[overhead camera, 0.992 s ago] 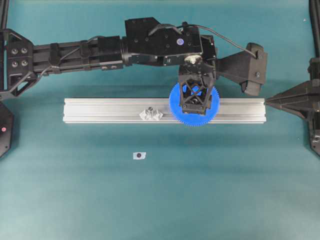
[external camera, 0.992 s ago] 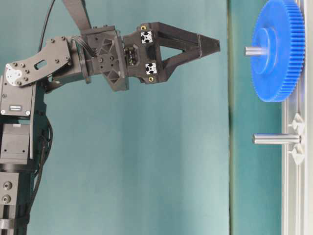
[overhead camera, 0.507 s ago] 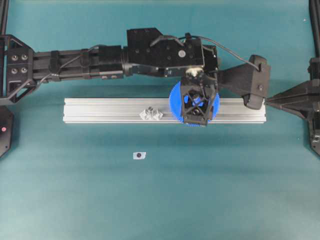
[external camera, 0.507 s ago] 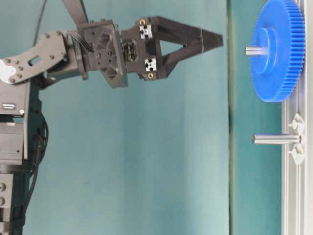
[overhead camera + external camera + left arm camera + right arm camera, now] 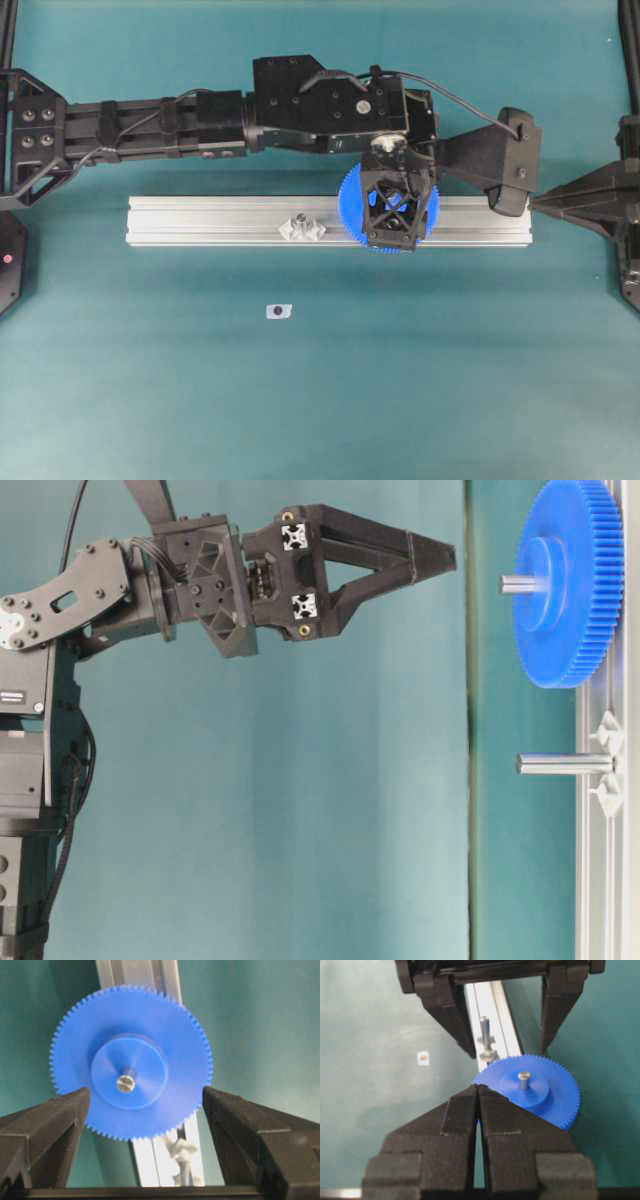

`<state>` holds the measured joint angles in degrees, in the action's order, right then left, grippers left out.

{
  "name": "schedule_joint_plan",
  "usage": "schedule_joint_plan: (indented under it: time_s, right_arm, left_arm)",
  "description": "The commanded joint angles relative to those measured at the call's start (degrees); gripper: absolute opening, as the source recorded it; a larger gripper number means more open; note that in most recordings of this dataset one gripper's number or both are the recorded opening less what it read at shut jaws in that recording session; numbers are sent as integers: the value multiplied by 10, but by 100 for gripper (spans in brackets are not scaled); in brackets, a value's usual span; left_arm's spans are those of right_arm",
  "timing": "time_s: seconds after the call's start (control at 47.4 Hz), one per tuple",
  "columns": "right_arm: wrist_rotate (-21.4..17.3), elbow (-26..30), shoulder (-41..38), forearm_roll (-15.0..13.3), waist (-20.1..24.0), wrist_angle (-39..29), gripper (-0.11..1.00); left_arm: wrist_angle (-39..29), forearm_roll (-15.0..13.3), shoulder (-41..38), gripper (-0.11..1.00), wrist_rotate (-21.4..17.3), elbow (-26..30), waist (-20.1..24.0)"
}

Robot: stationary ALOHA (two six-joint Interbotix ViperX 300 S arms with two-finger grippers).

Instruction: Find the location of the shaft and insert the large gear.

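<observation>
The large gear is bright blue and lies flat on the aluminium rail. The silvery shaft pokes up through its hub hole. The table-level view has the gear seated against the rail with the shaft tip standing proud. My left gripper hovers straight above the gear, open wide, its fingers either side of the rim and touching nothing. It hangs a clear gap off the shaft tip. My right gripper is shut and empty, its tip by the rail's right end.
A second silvery pin on clear feet stands on the rail left of the gear, bare along its whole length. A small white tag with a dark dot lies on the teal table in front of the rail.
My left arm shifted slightly, bringing its open jaws more squarely over the gear. The gear stayed on the shaft and the right gripper did not move.
</observation>
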<state>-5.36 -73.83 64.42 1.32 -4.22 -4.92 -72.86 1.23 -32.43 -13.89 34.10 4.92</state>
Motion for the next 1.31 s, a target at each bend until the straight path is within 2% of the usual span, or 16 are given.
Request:
schedule_joint_plan:
  time_s: [0.0, 0.422, 1.287]
  right_arm:
    - [-4, 10, -4, 0, -2, 4, 1]
    - [-4, 10, -4, 0, -2, 3, 1]
    - [-4, 8, -4, 0, -2, 3, 1]
  left_arm:
    - [1, 3, 41, 87, 1, 15, 1]
    - [-8, 1, 48, 87, 2, 17, 14]
    - [-15, 3, 47, 87, 4, 23, 13]
